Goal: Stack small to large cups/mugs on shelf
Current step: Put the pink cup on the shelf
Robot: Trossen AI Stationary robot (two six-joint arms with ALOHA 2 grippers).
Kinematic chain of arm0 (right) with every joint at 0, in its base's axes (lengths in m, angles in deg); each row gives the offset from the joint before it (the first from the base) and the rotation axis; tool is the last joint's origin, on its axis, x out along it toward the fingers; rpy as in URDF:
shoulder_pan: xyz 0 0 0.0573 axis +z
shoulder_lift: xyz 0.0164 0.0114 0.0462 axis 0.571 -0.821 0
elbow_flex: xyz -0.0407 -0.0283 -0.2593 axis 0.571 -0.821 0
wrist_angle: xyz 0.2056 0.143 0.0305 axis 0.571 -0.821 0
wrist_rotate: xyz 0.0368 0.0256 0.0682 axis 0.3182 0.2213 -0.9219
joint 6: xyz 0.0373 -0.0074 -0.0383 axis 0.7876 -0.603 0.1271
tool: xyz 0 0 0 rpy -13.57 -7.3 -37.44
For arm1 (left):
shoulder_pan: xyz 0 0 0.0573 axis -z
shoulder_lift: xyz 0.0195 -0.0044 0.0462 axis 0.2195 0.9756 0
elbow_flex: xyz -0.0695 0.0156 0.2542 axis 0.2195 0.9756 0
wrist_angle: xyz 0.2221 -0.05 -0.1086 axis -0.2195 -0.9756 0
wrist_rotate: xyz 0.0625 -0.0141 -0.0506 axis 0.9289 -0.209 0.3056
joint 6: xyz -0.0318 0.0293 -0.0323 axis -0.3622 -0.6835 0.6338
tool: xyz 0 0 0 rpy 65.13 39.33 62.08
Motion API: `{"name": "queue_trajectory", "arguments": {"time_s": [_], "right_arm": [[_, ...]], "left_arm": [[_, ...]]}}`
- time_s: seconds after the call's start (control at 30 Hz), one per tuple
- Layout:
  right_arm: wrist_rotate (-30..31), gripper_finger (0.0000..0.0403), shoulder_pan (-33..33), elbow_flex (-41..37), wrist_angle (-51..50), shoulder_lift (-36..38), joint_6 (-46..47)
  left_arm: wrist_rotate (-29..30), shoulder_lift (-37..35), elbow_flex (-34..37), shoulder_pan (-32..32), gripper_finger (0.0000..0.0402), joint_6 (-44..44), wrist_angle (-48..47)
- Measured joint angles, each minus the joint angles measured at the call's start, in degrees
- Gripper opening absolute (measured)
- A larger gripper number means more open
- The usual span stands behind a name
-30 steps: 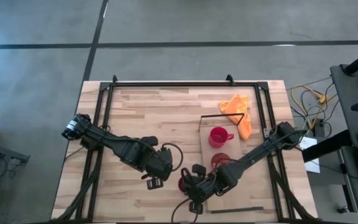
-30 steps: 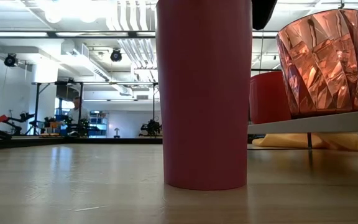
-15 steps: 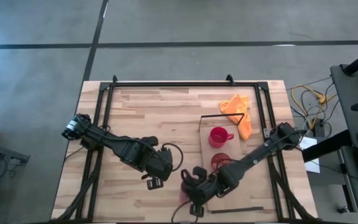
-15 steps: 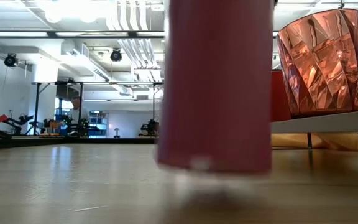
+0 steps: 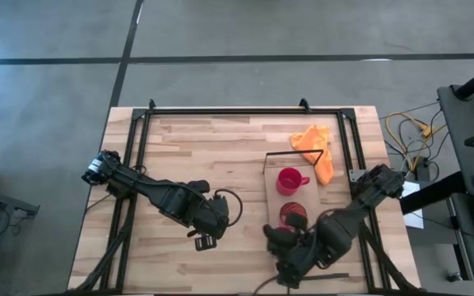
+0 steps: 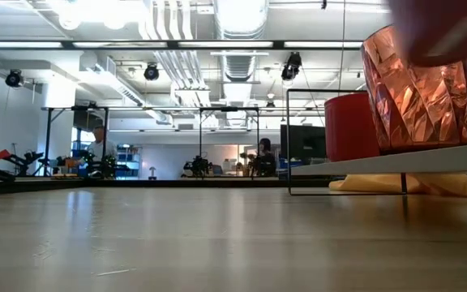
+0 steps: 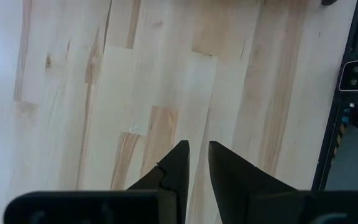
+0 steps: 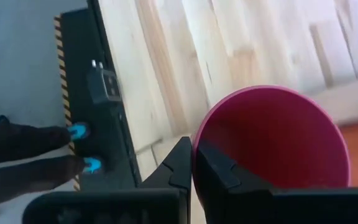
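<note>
One cup, the magenta-purple cup (image 8: 272, 140), is pinched by its rim in your right gripper (image 8: 191, 163) fingers beside the orange-red translucent cup (image 5: 292, 215) on the shelf (image 5: 271, 179), so lower it upright there, while the left gripper (image 7: 196, 163), fingers nearly together, waits.

High view: straight down, far above whole surface (image 5: 220, 148). Low view: level at surface height, close. Wrist views: close, downward. Shelf (image 5: 271, 177) shared by high and low.

Mug (image 5: 289, 180) and cup (image 5: 293, 215) on shelf (image 5: 271, 197)
</note>
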Motion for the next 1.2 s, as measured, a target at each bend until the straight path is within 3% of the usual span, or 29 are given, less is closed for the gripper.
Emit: {"name": "queue_trajectory", "arguments": {"time_s": [0.37, 0.8, 1.2], "right_arm": [[-0.3, 0.0009, 4.5, -3.6, -2.8, -0.1, 12.5], [-0.1, 0.0009, 4.6, -12.3, 4.6, 0.1, 15.5], [-0.1, 0.0009, 5.0, -13.2, 6.0, 0.2, 17.3]], "left_arm": [[0.0, 0.0, 0.0, 0.0, 0.0047, 0.0, 3.1], [0.0, 0.0, 0.0, 0.1, 0.0047, 0.0, 5.0], [-0.3, 0.0, 0.0, 0.1, 0.0047, 0.0, 5.0]]}}
